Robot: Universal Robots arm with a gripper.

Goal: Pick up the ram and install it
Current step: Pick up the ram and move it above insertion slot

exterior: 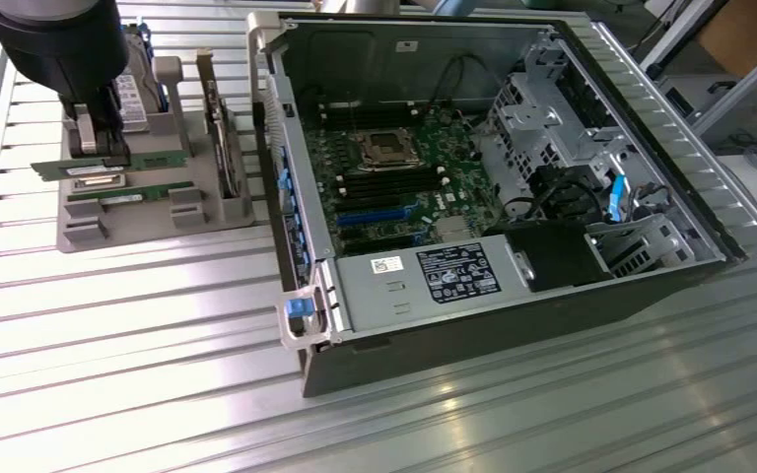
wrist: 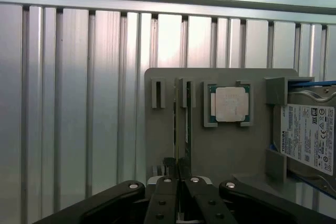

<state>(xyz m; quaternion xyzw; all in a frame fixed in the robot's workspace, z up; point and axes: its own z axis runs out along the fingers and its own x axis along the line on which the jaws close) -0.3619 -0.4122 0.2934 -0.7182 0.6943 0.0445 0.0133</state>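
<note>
arm (exterior: 50, 39) cut off at upper left frame edge | ram (exterior: 52, 168) partly hidden behind gripper (exterior: 99, 156) | hard drive (wrist: 310, 135) cut by frame edge | power-supply label (exterior: 457, 274) text too small to read

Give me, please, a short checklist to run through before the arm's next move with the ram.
1. The gripper shut on the ram: ok, it pinches the stick's edge.
2. The ram lifted out of the gray holder: ok, it hangs clear of its slot.
3. The computer case open: ok, the motherboard is exposed.
4. The memory slots free: ok, they look empty.
5. The slot latches open: cannot tell.
6. The processor chip apart from the ram: ok, it lies in its own pocket.
</note>
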